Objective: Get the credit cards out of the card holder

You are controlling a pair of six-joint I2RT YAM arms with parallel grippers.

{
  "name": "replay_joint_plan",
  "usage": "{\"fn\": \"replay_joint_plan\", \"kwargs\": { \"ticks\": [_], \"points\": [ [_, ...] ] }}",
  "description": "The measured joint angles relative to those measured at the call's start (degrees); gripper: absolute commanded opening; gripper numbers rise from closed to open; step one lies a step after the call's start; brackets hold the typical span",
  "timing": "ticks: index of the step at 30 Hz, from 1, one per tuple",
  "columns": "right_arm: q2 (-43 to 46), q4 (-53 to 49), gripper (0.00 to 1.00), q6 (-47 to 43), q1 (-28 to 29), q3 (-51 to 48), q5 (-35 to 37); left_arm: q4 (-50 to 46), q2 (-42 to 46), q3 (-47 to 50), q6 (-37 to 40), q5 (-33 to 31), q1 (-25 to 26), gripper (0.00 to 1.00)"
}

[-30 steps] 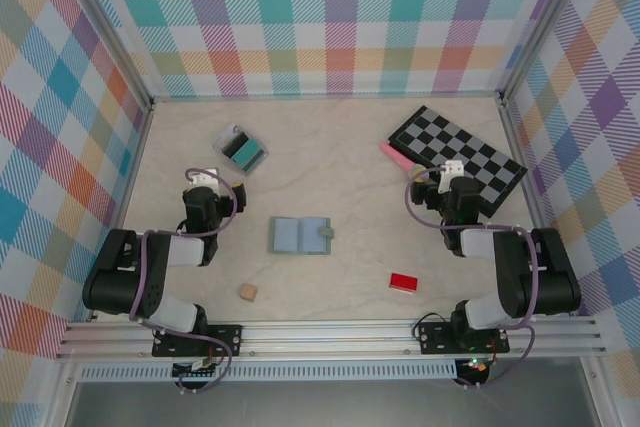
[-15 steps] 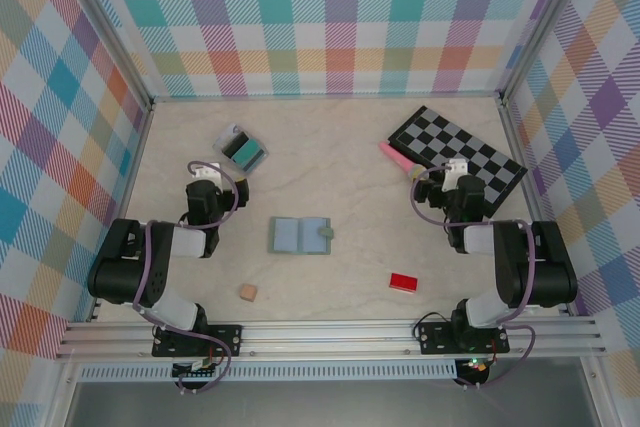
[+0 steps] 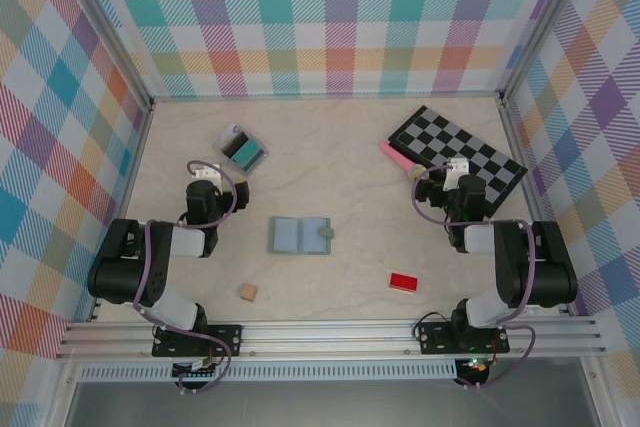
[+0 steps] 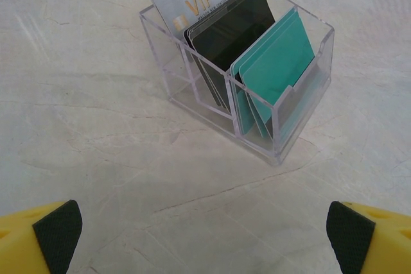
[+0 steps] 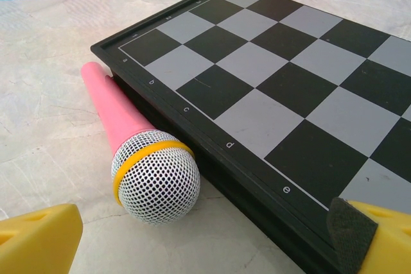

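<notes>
- Left gripper (image 4: 204, 232): jaws spread as wide as they go. You can just see the yellow fingers (image 4: 35, 242) with black pads at the two bottom corners of the left wrist view. Nothing is between them but bare table (image 4: 96, 158), so it isn't holding or touching anything.
- Right gripper (image 5: 205, 232): same deal, yellow fingers flung wide apart with nothing pinched. The right-hand finger sits over the near edge of the checkered board (image 5: 270, 62) in its own view. Honestly can't tell if it touches it.
- The credit cards (image 4: 276, 62) are standing upright in a clear plastic box (image 4: 282, 133), straight ahead of the left gripper and clear of its fingers. The teal ones are in the right compartment. The dark ones (image 4: 231, 27) are in the next slot, with a silver VIP card (image 4: 186, 1) behind them.
- A notebook lies opened flat mid-table between the two arms, with its clasp tab (image 3: 326, 234) on the right edge. It's well apart from both grippers and from the box of cards.
- A pink microphone (image 5: 154, 178) lies right against the board's edge, its mesh head nearest the right gripper.
- There's also a red block (image 3: 403, 281) and a small tan block (image 3: 247, 292) on the near side of the table.
</notes>
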State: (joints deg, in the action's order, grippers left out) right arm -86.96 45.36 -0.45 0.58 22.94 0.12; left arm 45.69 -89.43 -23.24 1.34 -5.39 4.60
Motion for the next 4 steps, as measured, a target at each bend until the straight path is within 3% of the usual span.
{"fn": "replay_joint_plan", "kwargs": {
  "ticks": [4],
  "points": [
    [0.0, 0.0, 1.00, 0.0, 0.0, 0.0, 0.0, -0.6, 0.0, -0.2, 0.0, 0.3, 0.0, 1.00]
  ]
}}
